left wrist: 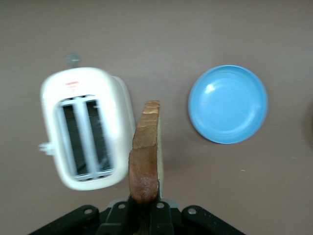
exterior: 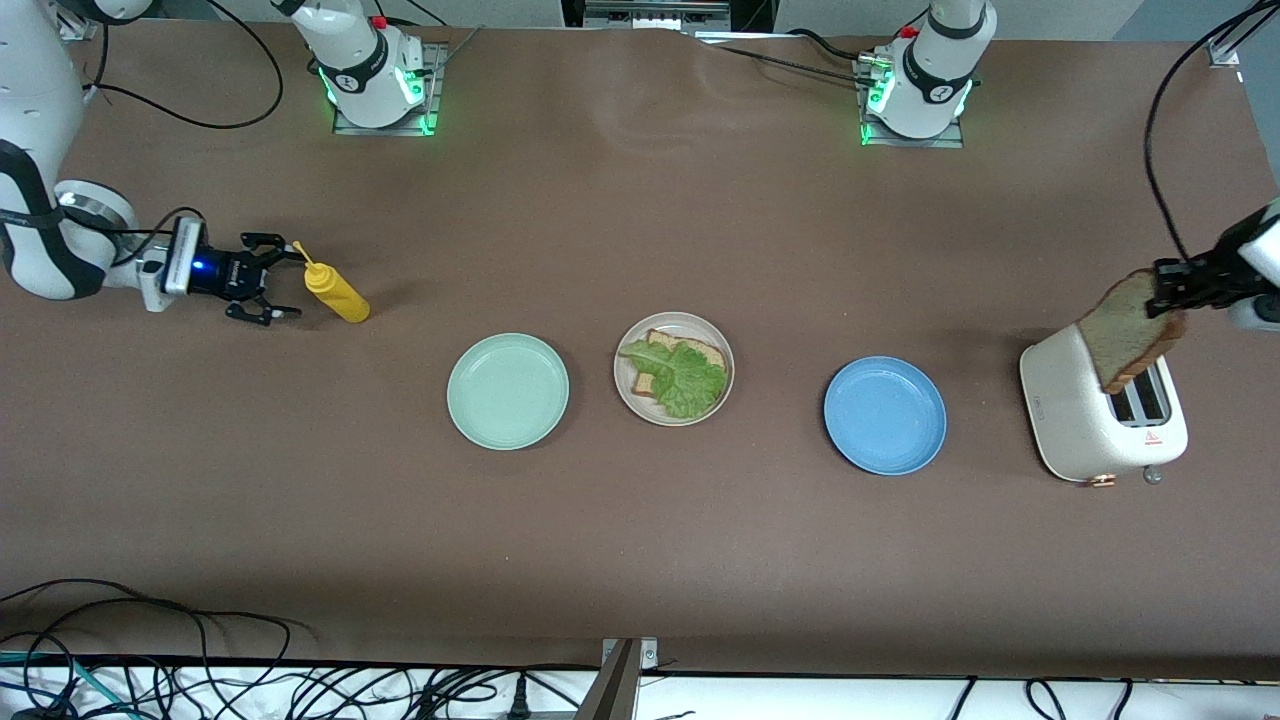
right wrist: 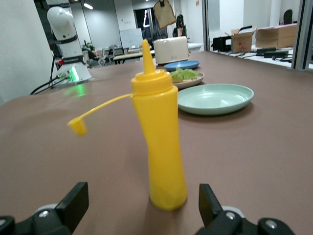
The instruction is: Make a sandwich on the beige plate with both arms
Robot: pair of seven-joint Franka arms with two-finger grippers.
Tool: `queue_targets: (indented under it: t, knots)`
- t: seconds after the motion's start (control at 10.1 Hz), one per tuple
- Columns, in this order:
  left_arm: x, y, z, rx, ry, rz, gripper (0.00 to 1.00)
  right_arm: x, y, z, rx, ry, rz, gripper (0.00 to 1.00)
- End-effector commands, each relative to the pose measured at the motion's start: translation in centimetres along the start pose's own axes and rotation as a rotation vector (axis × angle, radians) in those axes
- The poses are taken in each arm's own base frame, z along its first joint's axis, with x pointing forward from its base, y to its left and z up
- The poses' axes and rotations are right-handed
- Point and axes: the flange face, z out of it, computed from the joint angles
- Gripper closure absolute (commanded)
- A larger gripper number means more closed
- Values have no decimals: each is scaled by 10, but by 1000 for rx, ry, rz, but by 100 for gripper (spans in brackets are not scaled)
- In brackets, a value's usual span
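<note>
The beige plate (exterior: 673,369) sits mid-table and holds one bread slice (exterior: 690,352) under a ruffled green lettuce leaf (exterior: 684,378). My left gripper (exterior: 1178,283) is shut on a second bread slice (exterior: 1130,330), holding it on edge above the white toaster (exterior: 1098,420); in the left wrist view the slice (left wrist: 145,152) hangs beside the toaster (left wrist: 88,127). My right gripper (exterior: 280,289) is open at the right arm's end of the table, just short of a yellow squeeze bottle (exterior: 335,292); the bottle (right wrist: 159,142) stands upright ahead of its fingers (right wrist: 76,198).
A mint green plate (exterior: 508,390) lies beside the beige plate toward the right arm's end. A blue plate (exterior: 885,414) lies toward the left arm's end, between the beige plate and the toaster, and shows in the left wrist view (left wrist: 228,104). Cables run along the table's near edge.
</note>
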Motion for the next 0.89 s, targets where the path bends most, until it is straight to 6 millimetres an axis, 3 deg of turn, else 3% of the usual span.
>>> queue_targets:
  t: [0.0, 0.2, 0.4, 0.59, 0.79]
  knots:
    - [6, 37, 27, -156, -26, -5, 100, 32, 20, -39, 56, -51, -29, 0]
    - [10, 76, 62, -330, -68, -20, 100, 85, 46, -73, 81, -172, 32, 0]
    - [12, 134, 85, -498, -106, -20, 100, 131, 65, -98, 79, -291, 134, 0]
    - [18, 193, 116, -674, -168, -31, 100, 190, 78, -114, 44, -421, 279, 0]
    - [22, 245, 157, -838, -250, -63, 100, 252, 92, -117, 0, -552, 396, 0]
